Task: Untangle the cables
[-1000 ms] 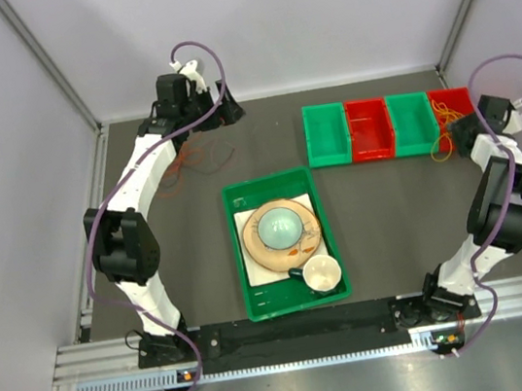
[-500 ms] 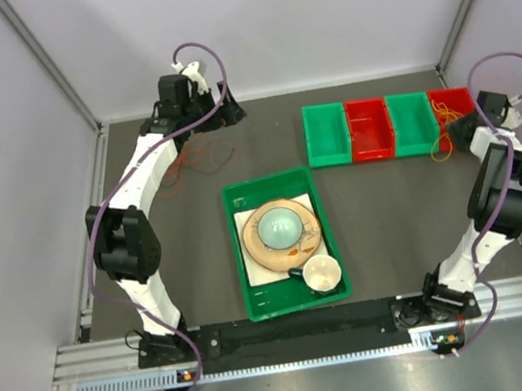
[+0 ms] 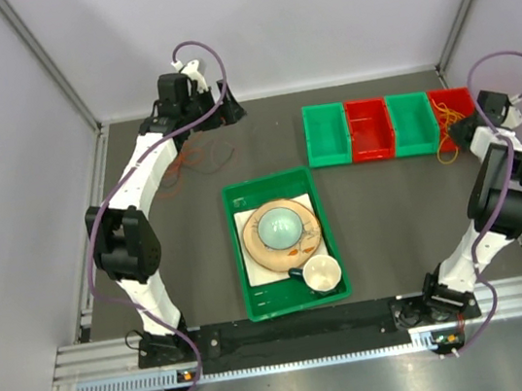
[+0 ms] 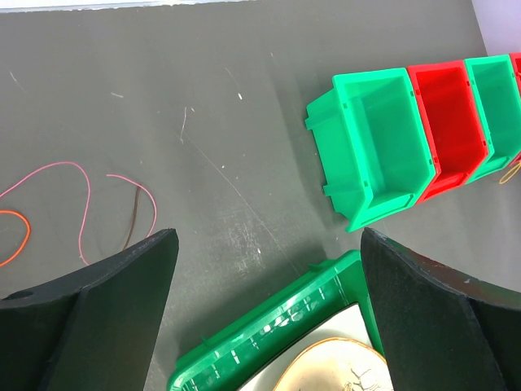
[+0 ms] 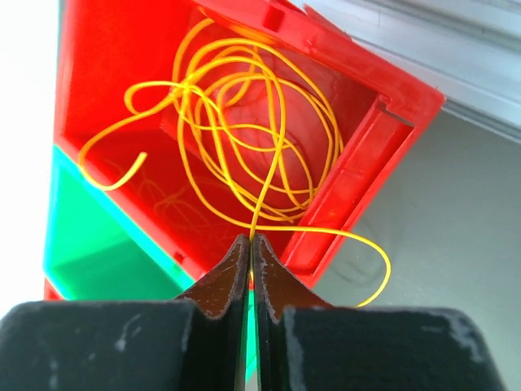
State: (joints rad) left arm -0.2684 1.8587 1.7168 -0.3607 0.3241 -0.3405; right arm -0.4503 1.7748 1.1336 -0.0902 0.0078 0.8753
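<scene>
right gripper (image 5: 250,241) is clenched on a strand of the thin yellow cable (image 5: 256,216). the cable's tangled coil lies in the red plastic bin (image 5: 106,49), with one loop spilling over the rim. left gripper (image 4: 267,238) is released, fingers wide apart above the dark table (image 4: 203,98). thin pink, brown and orange wires (image 4: 87,195) lie loose on the table by its left finger.

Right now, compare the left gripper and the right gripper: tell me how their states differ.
The left gripper is wide open and holds nothing; the right gripper is shut on a strand of the yellow cable. The left gripper hangs over the table, with the pink cable and orange cable lying loose to one side; the right gripper sits at the red bin where the yellow cable is coiled. Both have black fingers.
</scene>
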